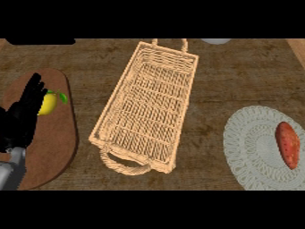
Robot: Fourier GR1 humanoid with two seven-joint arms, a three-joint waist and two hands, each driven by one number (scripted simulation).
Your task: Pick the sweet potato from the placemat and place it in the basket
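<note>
An orange-red sweet potato (287, 144) lies lengthwise on the round white woven placemat (255, 147) at the right of the head view. The long wicker basket (148, 106) with loop handles at both ends stands in the middle, tilted slightly, with nothing inside. My left hand (19, 117) rests at the left edge, fingers straight and pointing up, holding nothing, far from the sweet potato. My right hand does not show.
A brown oval wooden board (52, 147) lies at the left under my left hand, with a yellow lemon (48, 103) on it just beside the fingers. The counter is dark wood with lighter borders at both sides.
</note>
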